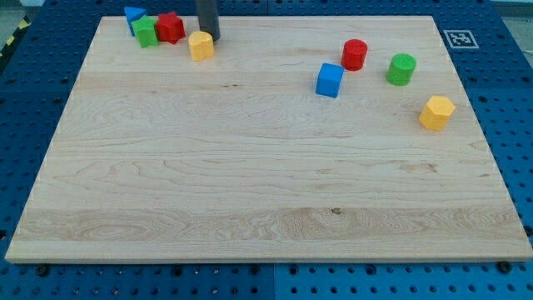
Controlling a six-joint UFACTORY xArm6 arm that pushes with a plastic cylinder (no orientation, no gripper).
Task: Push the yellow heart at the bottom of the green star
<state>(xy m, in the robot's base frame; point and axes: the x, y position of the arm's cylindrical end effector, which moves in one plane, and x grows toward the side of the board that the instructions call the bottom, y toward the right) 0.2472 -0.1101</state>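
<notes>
Two risks I'm weighing: my tip (210,37), a bare rod holding nothing, is touching the yellow heart (201,45) from the view's upper right; pushing off-centre could skid it into the red block (171,27) beside the green star (146,32).

Rod upright at view's top; my tip (209,37) seemingly on board.

Bright, even overhead light; short soft shadows under blocks; sharp focus, no glare or blur.
</notes>
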